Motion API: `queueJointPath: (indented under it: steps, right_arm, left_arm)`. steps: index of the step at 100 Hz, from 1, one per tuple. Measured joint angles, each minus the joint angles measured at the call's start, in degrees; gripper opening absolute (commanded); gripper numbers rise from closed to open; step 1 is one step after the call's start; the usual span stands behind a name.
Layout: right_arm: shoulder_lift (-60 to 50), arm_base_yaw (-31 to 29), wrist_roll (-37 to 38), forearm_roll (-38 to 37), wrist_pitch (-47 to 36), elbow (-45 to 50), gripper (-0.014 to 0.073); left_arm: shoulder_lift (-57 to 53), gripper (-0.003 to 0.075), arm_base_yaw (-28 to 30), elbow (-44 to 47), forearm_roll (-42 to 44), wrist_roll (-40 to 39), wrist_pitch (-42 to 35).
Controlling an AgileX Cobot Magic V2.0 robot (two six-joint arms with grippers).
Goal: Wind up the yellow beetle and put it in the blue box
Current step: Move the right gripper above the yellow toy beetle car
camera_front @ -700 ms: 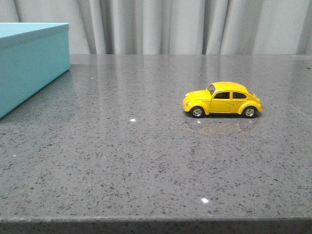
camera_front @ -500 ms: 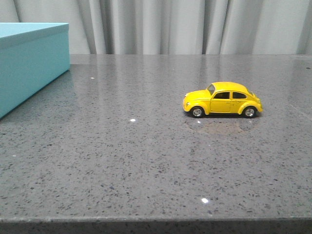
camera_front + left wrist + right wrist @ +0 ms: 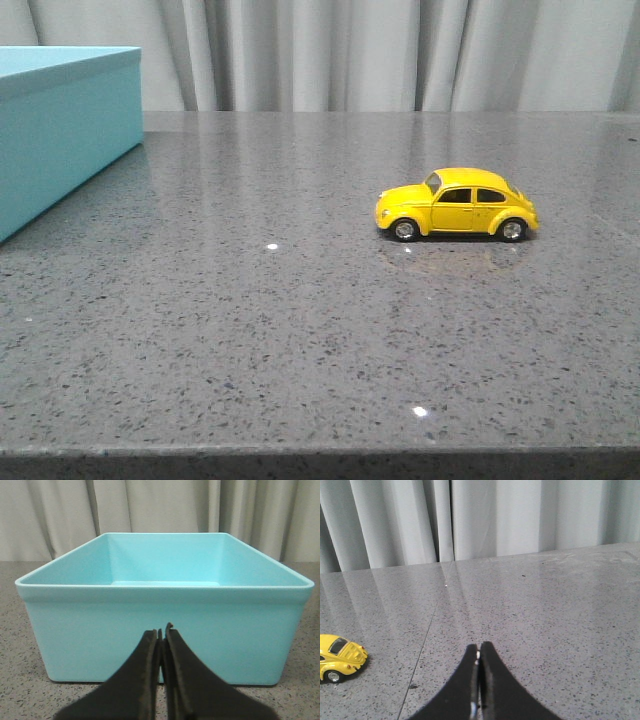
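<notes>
The small glossy yellow toy beetle (image 3: 457, 204) sits on all 4 wheels on the speckled grey stone table (image 3: 300, 330), right of centre and well apart from the large turquoise-blue plastic box (image 3: 60, 140) at the far left — exactly where it stood 0.7 s ago. Both the left gripper (image 3: 162, 632) and right gripper (image 3: 479, 652) have their fingers pressed together on nothing, so I judge the task unstarted — winding and storing both remain.

I observe a grey speckled desk (image 3: 250, 330) bearing the yellow beetle (image 3: 457, 204) on its wheels and the blue box (image 3: 60, 125), well apart.
</notes>
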Motion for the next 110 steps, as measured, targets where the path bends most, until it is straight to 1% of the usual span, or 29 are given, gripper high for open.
queueJointPath:
  steps: [45,60,70,82,91,96,103,106,107,108,110]
  right_arm:
    - [0.00,0.00,0.00,0.00,-1.01,0.00,-0.0066]
    - [0.00,0.00,0.00,0.00,-0.66,-0.58,-0.0065]
    - [0.00,0.00,0.00,0.00,3.69,-3.80,-0.0062]
    - [1.49,0.00,0.00,0.00,13.38,-10.42,-0.0062]
    - [4.08,0.00,0.00,0.00,18.60,-15.24,-0.0061]
    - [5.57,0.00,-0.11,0.09,20.96,-17.40,-0.0043]
    - [7.59,0.00,-0.25,0.09,22.41,-19.75,0.0022]
    - [8.33,0.00,-0.25,0.09,22.64,-20.62,0.0069]
    - [8.67,0.00,-0.35,0.09,22.80,-20.76,0.0089]
    - [8.83,0.00,-0.32,0.09,22.94,-20.91,0.0089]
    - [9.35,0.00,-0.32,0.09,23.05,-21.32,0.0120]
  left_arm:
    - [0.00,-0.0020,0.00,0.00,0.00,0.00,-1.29]
    - [0.00,-0.0020,0.00,-0.51,0.00,0.00,-0.60]
    - [0.00,-0.0020,0.00,-3.14,0.00,0.00,1.49]
    - [1.72,-0.0020,0.00,-8.37,0.00,0.00,1.46]
    - [4.44,-0.0020,0.00,-11.93,0.00,0.00,1.90]
    - [6.13,-0.0017,0.00,-13.66,0.00,0.00,2.68]
    - [8.78,0.0007,0.00,-16.06,0.00,0.00,3.83]
    - [10.10,0.0029,0.00,-17.00,0.00,0.00,4.47]
    - [10.36,0.0047,0.00,-17.46,0.00,0.00,4.48]
    - [10.62,0.0047,0.00,-17.69,0.00,0.00,4.75]
    - [11.41,0.0074,0.00,-18.36,0.00,0.00,4.91]
